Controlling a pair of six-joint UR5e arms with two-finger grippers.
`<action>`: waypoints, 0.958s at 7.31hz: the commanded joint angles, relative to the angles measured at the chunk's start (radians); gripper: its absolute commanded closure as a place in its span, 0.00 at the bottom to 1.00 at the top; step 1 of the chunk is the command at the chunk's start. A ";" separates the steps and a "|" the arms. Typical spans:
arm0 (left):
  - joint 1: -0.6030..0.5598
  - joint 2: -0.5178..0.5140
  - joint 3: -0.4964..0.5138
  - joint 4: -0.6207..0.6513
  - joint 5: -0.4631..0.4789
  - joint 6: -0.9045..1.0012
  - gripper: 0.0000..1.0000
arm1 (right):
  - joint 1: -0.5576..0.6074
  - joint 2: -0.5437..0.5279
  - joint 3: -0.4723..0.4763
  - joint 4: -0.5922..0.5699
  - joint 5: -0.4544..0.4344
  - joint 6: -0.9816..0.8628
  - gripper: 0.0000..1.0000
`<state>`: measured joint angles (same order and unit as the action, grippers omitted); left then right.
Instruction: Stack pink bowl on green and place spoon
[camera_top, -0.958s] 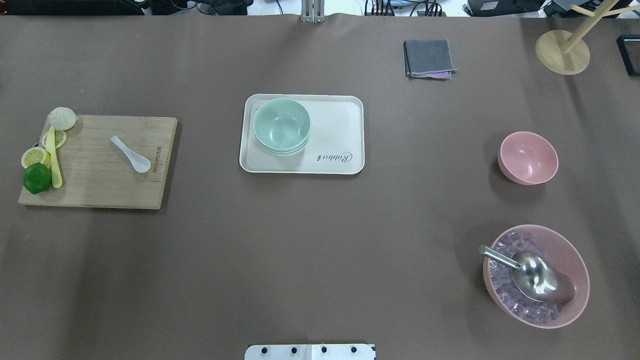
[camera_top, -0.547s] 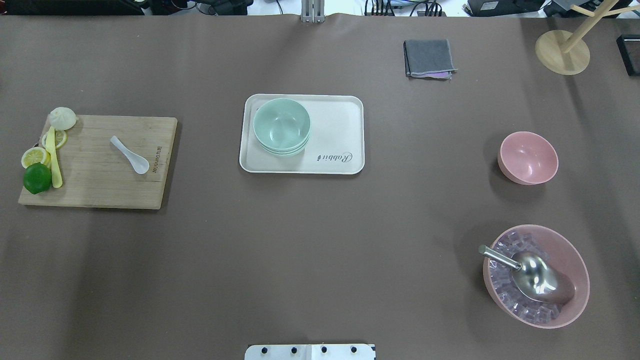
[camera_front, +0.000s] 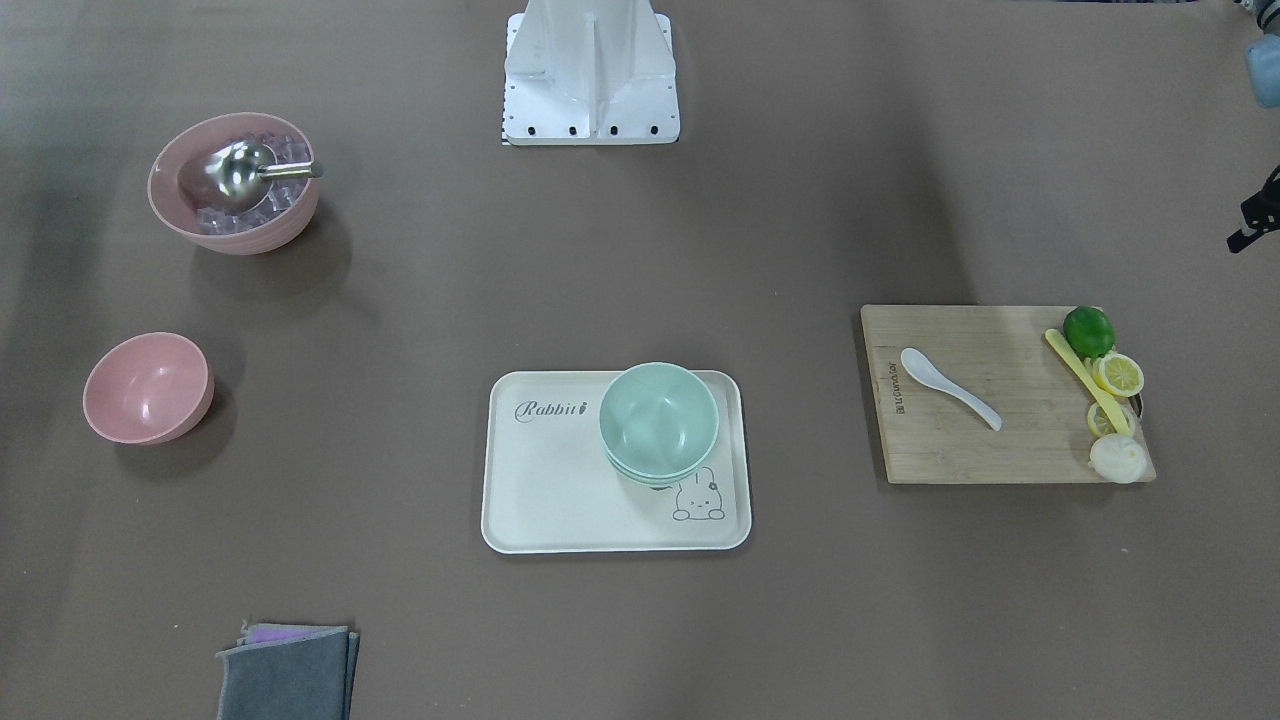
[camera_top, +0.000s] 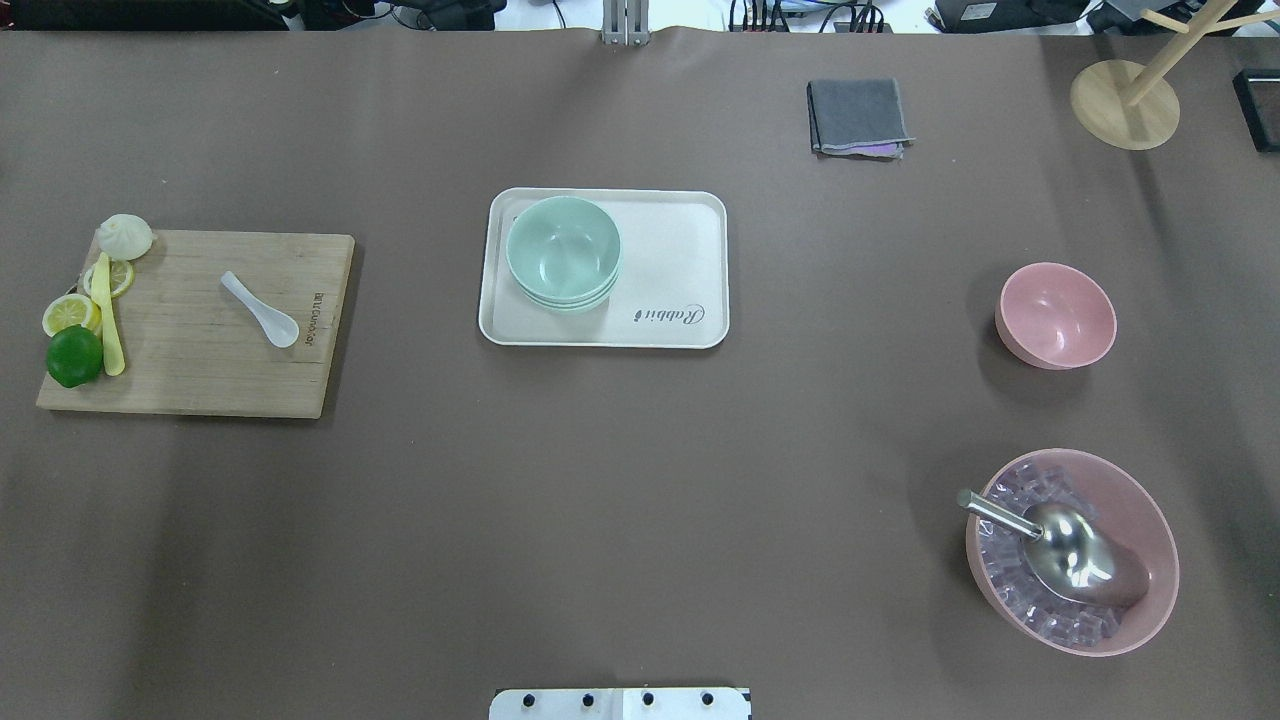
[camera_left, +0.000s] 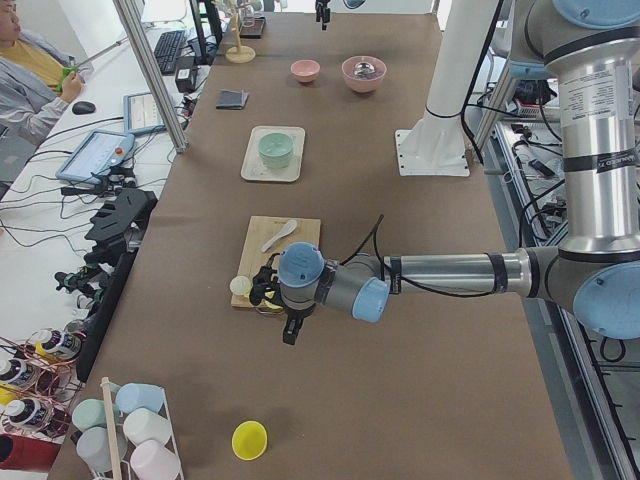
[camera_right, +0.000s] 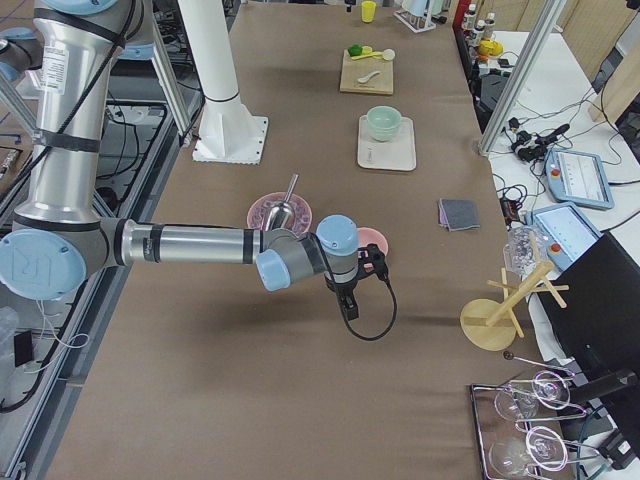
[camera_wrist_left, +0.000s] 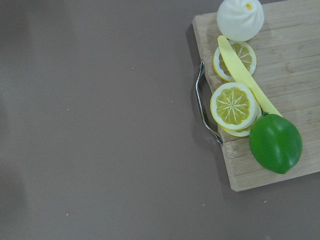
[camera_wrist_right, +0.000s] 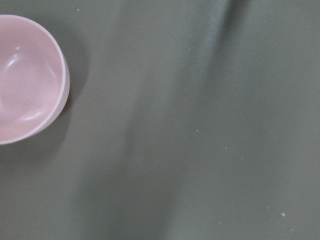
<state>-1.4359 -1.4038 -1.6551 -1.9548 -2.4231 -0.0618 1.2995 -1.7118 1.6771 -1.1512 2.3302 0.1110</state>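
The small pink bowl (camera_top: 1056, 315) stands upright on the table at the right, and also shows in the right wrist view (camera_wrist_right: 25, 80). The green bowls (camera_top: 563, 250) sit nested on a white tray (camera_top: 680, 240) at the centre. The white spoon (camera_top: 262, 310) lies on a wooden cutting board (camera_top: 200, 380) at the left. My left gripper (camera_left: 290, 325) hangs over the table just beyond the board's outer end. My right gripper (camera_right: 347, 300) hangs beside the pink bowl, on its outer side. I cannot tell whether either is open or shut.
A large pink bowl (camera_top: 1140, 490) of ice cubes with a steel scoop (camera_top: 1070, 555) stands front right. A lime (camera_top: 74, 356), lemon slices, a yellow utensil (camera_top: 108, 320) and a bun (camera_top: 126, 236) sit on the board's left end. A grey cloth (camera_top: 858, 117) and a wooden stand (camera_top: 1125, 103) are at the back right.
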 joint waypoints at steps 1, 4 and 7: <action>0.002 -0.009 0.006 -0.004 0.001 0.002 0.02 | -0.124 0.124 -0.077 0.008 -0.008 0.210 0.00; 0.002 -0.015 0.012 -0.004 0.001 -0.001 0.02 | -0.193 0.227 -0.127 0.008 -0.011 0.433 0.00; 0.002 -0.038 0.028 -0.004 0.001 -0.001 0.02 | -0.212 0.296 -0.215 0.010 -0.009 0.460 0.00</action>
<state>-1.4332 -1.4319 -1.6337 -1.9589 -2.4221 -0.0628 1.0921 -1.4256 1.4748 -1.1419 2.3197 0.5632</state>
